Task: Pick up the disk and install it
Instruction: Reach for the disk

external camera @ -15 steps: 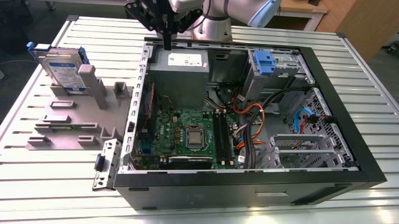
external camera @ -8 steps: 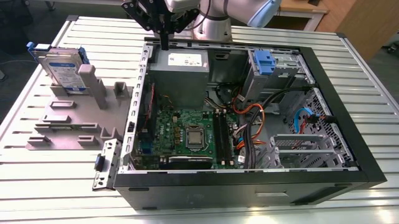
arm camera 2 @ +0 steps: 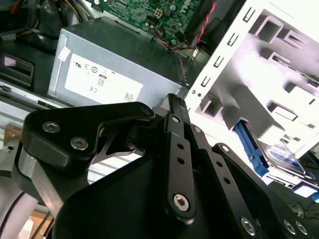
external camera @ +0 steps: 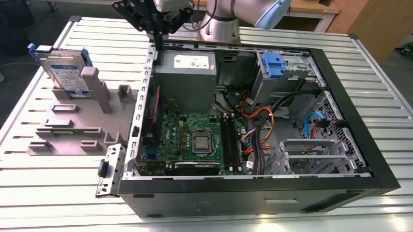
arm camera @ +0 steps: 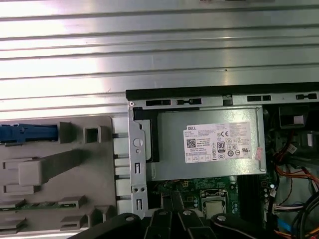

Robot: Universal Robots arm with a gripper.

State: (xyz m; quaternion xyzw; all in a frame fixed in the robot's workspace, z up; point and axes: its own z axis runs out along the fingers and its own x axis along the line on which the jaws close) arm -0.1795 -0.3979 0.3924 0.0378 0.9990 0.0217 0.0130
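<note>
The table [external camera: 51, 193] is of ribbed bare metal with a bright sheen that reflects the light. The holder [external camera: 71, 128] is of grey matt plastic. The disk [external camera: 66, 72] has a silver metal body, a slightly glossy label and blue plastic rails. The computer case [external camera: 258, 195] is black and matt. The power supply [external camera: 184, 84] is of dull grey sheet metal with a white paper label. The gripper [arm camera 2: 174, 102] is black with a satin finish and bright metal screws.

End effector [external camera: 158, 29] partly past the exterior view's top edge
</note>
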